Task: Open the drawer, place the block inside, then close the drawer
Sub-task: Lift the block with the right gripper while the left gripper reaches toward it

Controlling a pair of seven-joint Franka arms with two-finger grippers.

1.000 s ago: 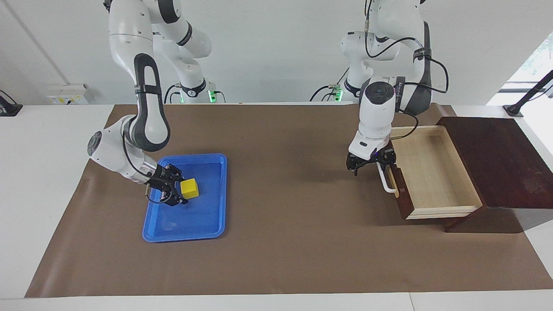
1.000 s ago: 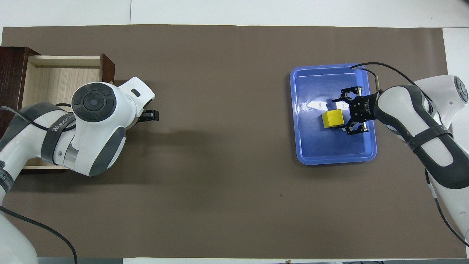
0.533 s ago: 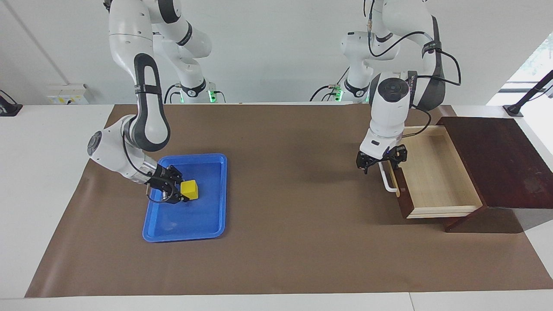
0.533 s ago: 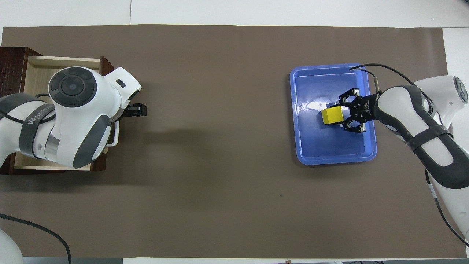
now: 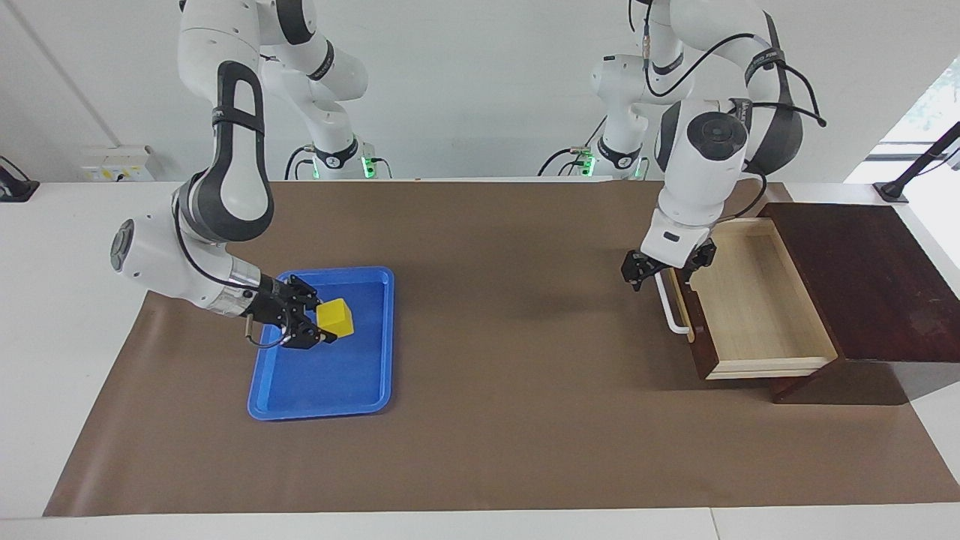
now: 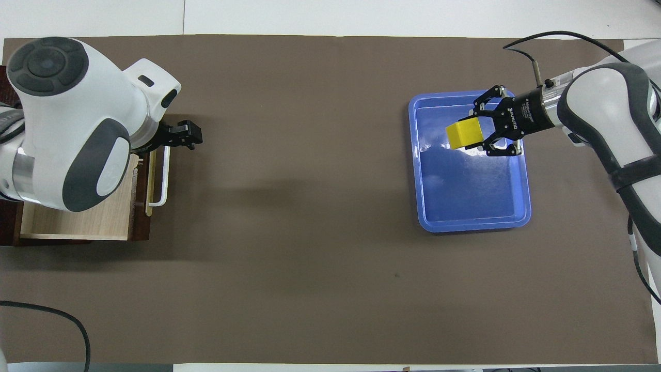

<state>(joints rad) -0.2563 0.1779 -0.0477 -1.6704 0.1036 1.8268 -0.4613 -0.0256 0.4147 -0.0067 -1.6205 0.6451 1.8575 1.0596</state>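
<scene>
On the brown-papered table [image 5: 495, 420] the right gripper [image 5: 319, 324] pinches the block [image 5: 335, 318] just over the blue tray [image 5: 352, 390], while the left gripper [image 5: 664, 271], fingers spread, hangs above the open drawer [image 5: 750, 300]'s handle, where a loose pinch could drop it short of the drawer.

A white table [image 5: 75, 247] is covered over most of its top by a brown mat [image 5: 487, 420]. A plain white wall [image 5: 465, 82] is seen above the table's edge. A white socket box [image 5: 120, 163] is fixed low on the wall near the mat's corner. Daylight is let in through a window [image 5: 926, 105] at the table's other end.
</scene>
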